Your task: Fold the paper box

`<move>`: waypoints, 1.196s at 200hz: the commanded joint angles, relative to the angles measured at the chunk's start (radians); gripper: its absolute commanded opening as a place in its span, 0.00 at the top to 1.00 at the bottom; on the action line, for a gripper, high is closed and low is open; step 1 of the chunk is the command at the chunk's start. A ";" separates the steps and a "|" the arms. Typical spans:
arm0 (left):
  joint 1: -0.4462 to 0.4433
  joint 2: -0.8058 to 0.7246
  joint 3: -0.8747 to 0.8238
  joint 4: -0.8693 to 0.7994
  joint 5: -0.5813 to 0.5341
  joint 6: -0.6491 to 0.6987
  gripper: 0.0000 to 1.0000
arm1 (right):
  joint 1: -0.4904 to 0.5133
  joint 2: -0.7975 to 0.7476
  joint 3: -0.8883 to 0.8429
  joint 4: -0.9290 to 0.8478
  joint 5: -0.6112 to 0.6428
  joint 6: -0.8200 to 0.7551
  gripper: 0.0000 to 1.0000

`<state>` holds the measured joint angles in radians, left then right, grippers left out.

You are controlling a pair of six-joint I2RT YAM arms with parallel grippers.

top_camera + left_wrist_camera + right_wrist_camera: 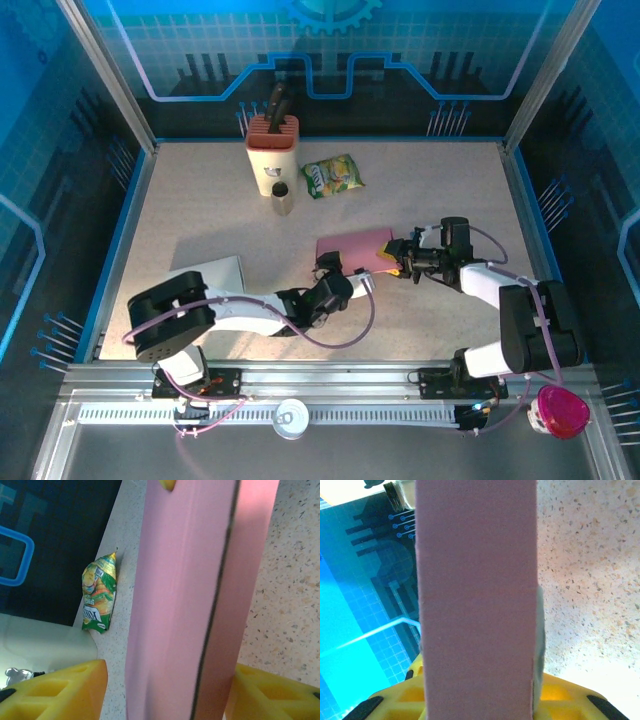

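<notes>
Two grippers work the pink paper box [355, 244] at the middle of the table [200, 200], which I judge light, thin and crease-prone, best taken by its panel edges: my right gripper [388, 256] pinches one edge, my left gripper [332, 268] straddles the opposite edge, jaws parted, not clamping.

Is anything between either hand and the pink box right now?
Nothing visible. The box sits inside both hands: the right hand grips its right edge, and the left hand straddles its near-left corner, with a gap on one side.
</notes>
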<state>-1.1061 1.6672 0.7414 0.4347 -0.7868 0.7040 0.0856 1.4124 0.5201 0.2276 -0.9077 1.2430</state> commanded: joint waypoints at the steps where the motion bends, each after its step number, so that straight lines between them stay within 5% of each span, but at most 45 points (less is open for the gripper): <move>1: -0.006 0.043 0.035 0.081 -0.052 0.073 0.46 | -0.013 -0.016 0.012 -0.022 -0.040 0.022 0.73; 33: -0.015 0.028 0.050 0.051 -0.026 0.059 0.59 | -0.016 -0.024 0.000 0.002 -0.046 0.046 0.71; 90: -0.021 -0.090 0.125 -0.318 0.099 -0.099 0.76 | -0.090 -0.123 -0.006 -0.032 -0.033 -0.006 0.40; 131: 0.002 -0.139 0.259 -0.696 0.264 -0.250 0.81 | -0.189 -0.355 0.040 -0.301 0.057 -0.151 0.32; 166: 0.045 -0.106 0.416 -1.013 0.423 -0.387 0.83 | -0.220 -0.576 0.104 -0.614 0.268 -0.286 0.33; 203: 0.092 -0.046 0.527 -1.212 0.561 -0.490 0.82 | -0.111 -0.783 0.058 -0.736 0.513 -0.223 0.40; 239: 0.136 -0.005 0.566 -1.257 0.622 -0.491 0.80 | 0.225 -0.852 -0.016 -0.682 0.803 -0.033 0.41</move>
<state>-0.9958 1.6318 1.2602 -0.6987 -0.2508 0.2554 0.1429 0.5747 0.5575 -0.4255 -0.3649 1.0821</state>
